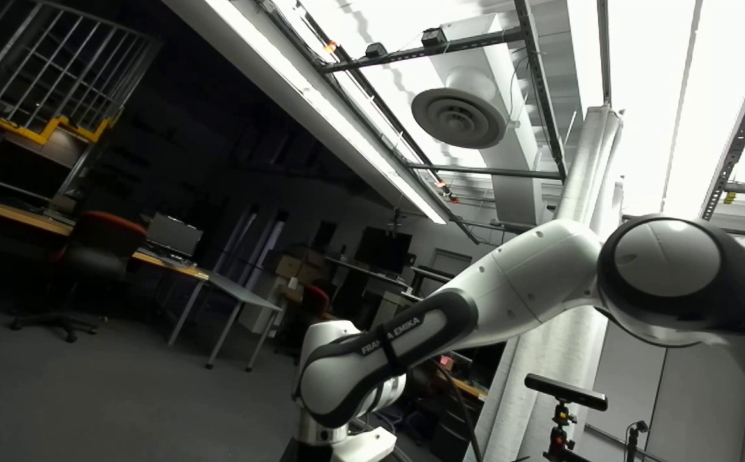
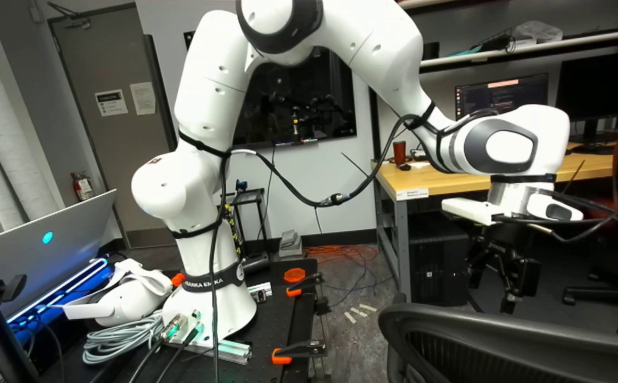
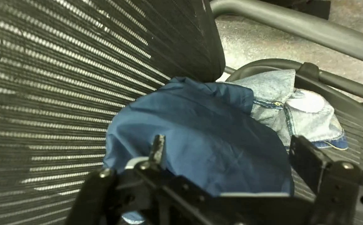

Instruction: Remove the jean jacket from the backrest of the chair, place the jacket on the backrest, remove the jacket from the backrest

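wrist view: the gripper (image 3: 229, 145) stands over the chair (image 3: 59, 84), its jaws spread well apart and released; no cloth looks pinched.
jacket: the jacket (image 3: 212, 131) lies bunched down in the chair, beyond the jaws and filling much of the gap between them from this angle; whether the fingertips touch it, i can't tell.
backrest: in an exterior view, the backrest (image 2: 500, 325) has no jacket over the part of its top edge in sight, and the jaws hang just past that edge.
slick cloth: a shallow pinch could let the jacket slide away on a lift, since the blue face looks smooth and loose.
ribbed mesh: reaching too deep could snag a fingertip in the mesh left of the jaws and drag the chair.
top edge: a low lift could bump the jaws on the backrest; an off-centre hold could leave the jacket hanging lopsided.
blue side: dark, softly creased, puffed up ahead of the jaws.
pale side: faded grey-blue denim past the right-hand jaw in that view, with dark seams and a small brassy stud; its white patch may be glare or a label.
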You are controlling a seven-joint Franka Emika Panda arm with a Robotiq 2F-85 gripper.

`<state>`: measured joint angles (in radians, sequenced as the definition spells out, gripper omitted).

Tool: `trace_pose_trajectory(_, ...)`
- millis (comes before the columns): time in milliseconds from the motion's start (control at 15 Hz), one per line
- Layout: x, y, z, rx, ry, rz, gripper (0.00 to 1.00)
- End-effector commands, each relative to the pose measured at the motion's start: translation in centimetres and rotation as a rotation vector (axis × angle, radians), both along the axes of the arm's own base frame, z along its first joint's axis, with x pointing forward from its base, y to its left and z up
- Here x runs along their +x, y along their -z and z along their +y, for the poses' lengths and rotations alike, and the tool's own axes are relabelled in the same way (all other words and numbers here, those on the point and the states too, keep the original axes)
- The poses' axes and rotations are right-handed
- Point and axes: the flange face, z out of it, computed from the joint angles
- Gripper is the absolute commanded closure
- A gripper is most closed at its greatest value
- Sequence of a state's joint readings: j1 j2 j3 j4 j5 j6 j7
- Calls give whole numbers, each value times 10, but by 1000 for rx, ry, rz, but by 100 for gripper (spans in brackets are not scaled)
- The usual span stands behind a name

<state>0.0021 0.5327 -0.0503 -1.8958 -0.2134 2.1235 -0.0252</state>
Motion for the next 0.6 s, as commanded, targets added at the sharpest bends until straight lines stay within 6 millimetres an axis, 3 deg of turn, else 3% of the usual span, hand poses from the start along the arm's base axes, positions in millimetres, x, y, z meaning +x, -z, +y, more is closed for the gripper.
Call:
trace_pose_trajectory(0,26,36,4,-27,-114,33,0)
trace_pose_trajectory(533,55,92,16,-99,-224,-59,0)
